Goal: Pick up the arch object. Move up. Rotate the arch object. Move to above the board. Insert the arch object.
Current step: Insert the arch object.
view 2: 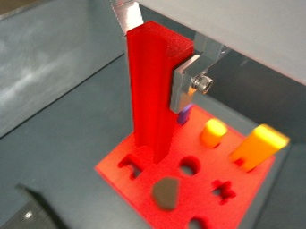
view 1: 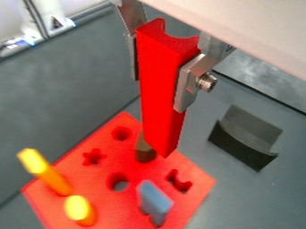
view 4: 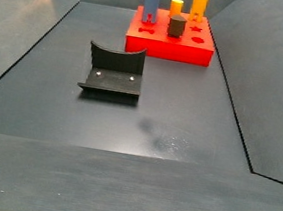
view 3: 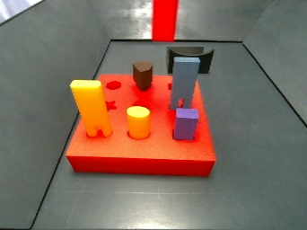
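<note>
The arch object (view 1: 162, 89) is a tall bright red block with a curved notch in its upper end, hanging upright. My gripper (view 1: 162, 72) is shut on its upper part, one silver finger (view 1: 191, 85) on each side; both wrist views show this grip (view 2: 159, 67). The arch object (view 2: 149, 107) hangs over the board (view 2: 227, 210), its lower end clear of the top face. The board (view 3: 144, 154) is a thick red-orange slab with shaped holes. In a side view only the arch object's lower part (view 3: 164, 18) shows, high above the board's far edge; the gripper is out of frame there.
On the board stand a tall orange-yellow block (view 3: 89, 108), a yellow cylinder (view 3: 139, 122), a purple block (view 3: 186, 124), a blue-grey pillar (view 3: 185, 81) and a dark brown peg (view 3: 144, 75). The fixture (view 4: 113, 73) stands on the floor beside the board. Sloped grey walls enclose the floor.
</note>
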